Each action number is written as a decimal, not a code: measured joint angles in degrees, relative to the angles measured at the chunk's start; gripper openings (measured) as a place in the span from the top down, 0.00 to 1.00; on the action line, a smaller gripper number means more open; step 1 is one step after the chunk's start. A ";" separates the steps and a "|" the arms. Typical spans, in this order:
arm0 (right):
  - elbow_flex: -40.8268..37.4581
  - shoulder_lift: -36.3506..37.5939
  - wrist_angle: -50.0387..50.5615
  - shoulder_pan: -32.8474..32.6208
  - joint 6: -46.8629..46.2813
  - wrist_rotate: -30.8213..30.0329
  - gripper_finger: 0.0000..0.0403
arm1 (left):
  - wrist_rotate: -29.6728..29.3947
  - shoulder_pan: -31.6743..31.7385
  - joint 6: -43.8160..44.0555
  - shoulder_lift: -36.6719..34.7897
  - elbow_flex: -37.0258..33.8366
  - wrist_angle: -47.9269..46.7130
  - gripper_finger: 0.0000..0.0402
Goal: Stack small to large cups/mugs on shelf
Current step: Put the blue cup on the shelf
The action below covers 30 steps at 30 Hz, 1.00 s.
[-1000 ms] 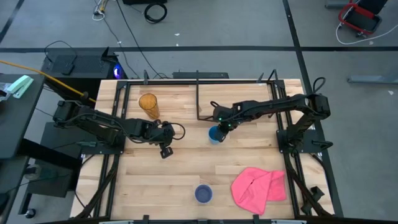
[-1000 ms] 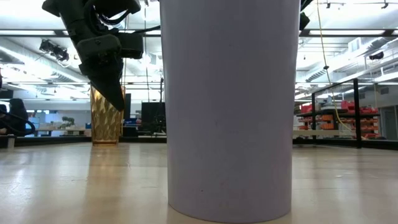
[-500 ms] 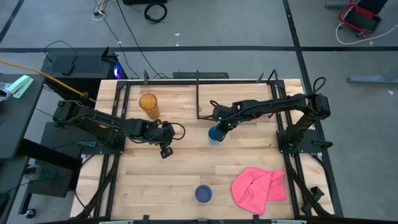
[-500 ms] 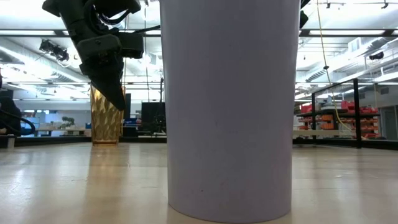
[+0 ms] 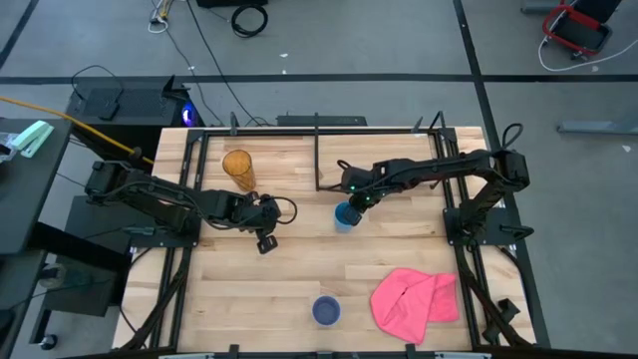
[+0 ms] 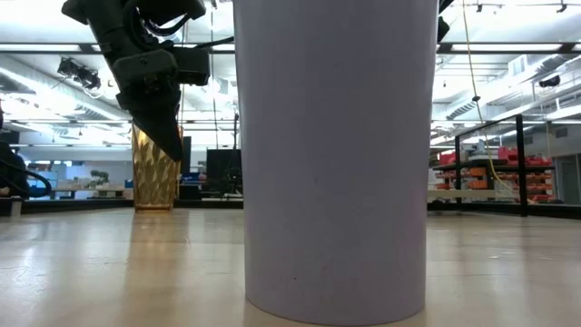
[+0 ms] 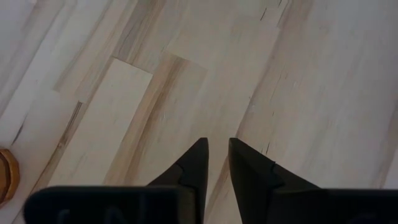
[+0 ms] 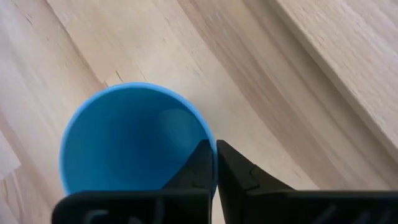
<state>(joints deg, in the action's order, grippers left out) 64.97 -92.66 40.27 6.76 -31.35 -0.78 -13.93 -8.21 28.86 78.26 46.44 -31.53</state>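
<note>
pink cloth (image 5: 415, 298) crumpled at table's (image 5: 299, 269) near-right corner.

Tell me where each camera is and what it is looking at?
High view: above, looking straight down; both arms, amber tumbler, pink cloth.
Low view: at tabletop height, lavender cup filling it.
Left wrist view: bare tabletop, left gripper.
Right wrist view: right gripper pinching the blue cup rim.
High and right wrist views share the blue cup.
</note>
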 joint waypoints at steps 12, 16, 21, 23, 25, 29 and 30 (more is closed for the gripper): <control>10.25 0.02 10.51 0.33 3.50 2.90 0.99 | 0.00 -0.01 -0.02 0.00 0.00 0.00 0.83; 19.23 0.02 17.96 0.36 6.19 0.14 0.99 | 0.00 0.00 -0.17 0.00 0.00 0.01 0.84; 29.70 0.07 28.64 2.66 8.44 -6.95 0.99 | 0.00 -0.02 -0.16 0.00 0.00 0.00 0.83; 33.23 0.09 32.61 4.46 8.44 -9.40 0.99 | 0.00 0.00 -0.15 0.00 0.00 0.00 0.83; 36.40 0.09 36.13 6.67 8.48 -10.48 0.99 | 0.00 -0.02 -0.15 0.00 0.00 0.00 0.84; 41.86 0.09 41.50 12.27 8.52 -10.56 0.99 | 0.00 -0.02 -0.13 0.00 0.00 0.04 0.85; 42.97 0.09 42.72 13.82 8.56 -10.56 0.99 | 0.00 -0.01 -0.13 0.00 0.00 0.04 0.85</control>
<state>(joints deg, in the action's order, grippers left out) 107.93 -92.58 82.99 20.58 -22.79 -11.33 -13.93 -8.22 28.73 78.26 46.44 -31.48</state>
